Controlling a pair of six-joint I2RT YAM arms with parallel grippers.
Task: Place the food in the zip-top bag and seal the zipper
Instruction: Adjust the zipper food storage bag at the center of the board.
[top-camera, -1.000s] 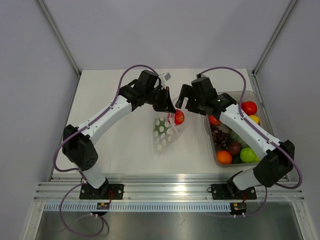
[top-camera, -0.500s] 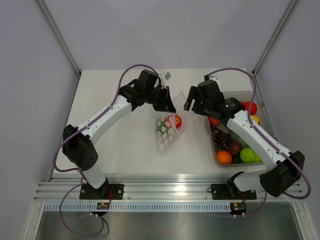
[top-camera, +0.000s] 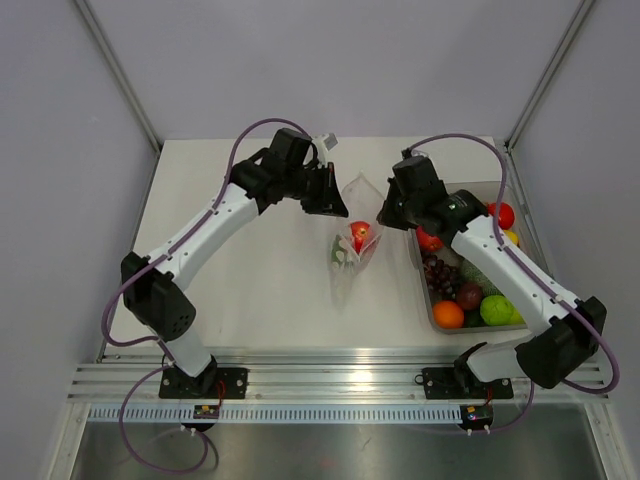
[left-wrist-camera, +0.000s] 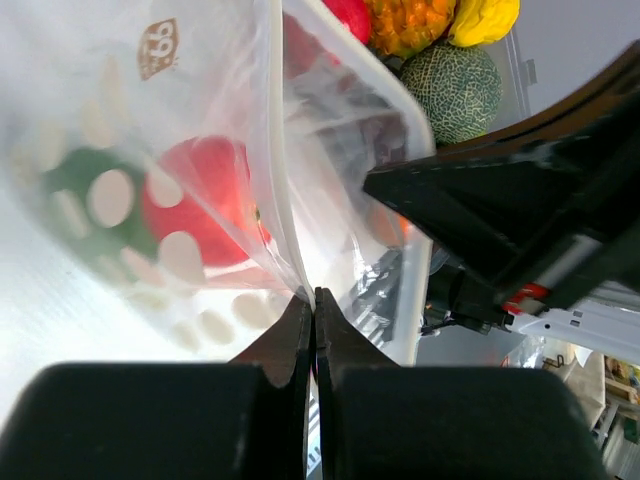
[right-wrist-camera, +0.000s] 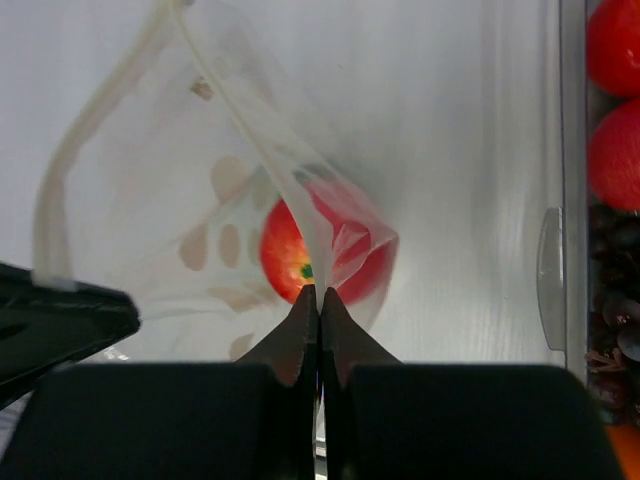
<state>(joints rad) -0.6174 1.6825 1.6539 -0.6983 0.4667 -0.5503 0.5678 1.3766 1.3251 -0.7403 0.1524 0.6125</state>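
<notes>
The zip-top bag (top-camera: 346, 270) hangs stretched between my two grippers above the table, its mouth up. My left gripper (top-camera: 339, 209) is shut on the left end of its mouth edge (left-wrist-camera: 290, 250). At the right end, my right gripper (top-camera: 384, 217) is shut on the plastic (right-wrist-camera: 318, 255). The zipper (right-wrist-camera: 85, 120) shows as a pale strip round the open mouth. Inside the bag lie a red round fruit (top-camera: 359, 235) (right-wrist-camera: 288, 255) (left-wrist-camera: 200, 205) and a green piece (top-camera: 340, 256) (left-wrist-camera: 70, 185). More food, a red fruit (top-camera: 498, 215), grapes (top-camera: 440, 272) and an orange one (top-camera: 449, 314), fills a tray.
The rigid clear tray (top-camera: 424, 300) stands right of the bag, its rim (right-wrist-camera: 570, 120) close beside my right gripper. Behind the bag, the left wrist view shows a netted green melon (left-wrist-camera: 452, 82) in the tray. White table stretches to the left and front.
My right gripper drew back from the bag, returned and closed on its right edge. The bag now hangs taller and narrower. The left gripper kept its hold and shifted slightly back.
</notes>
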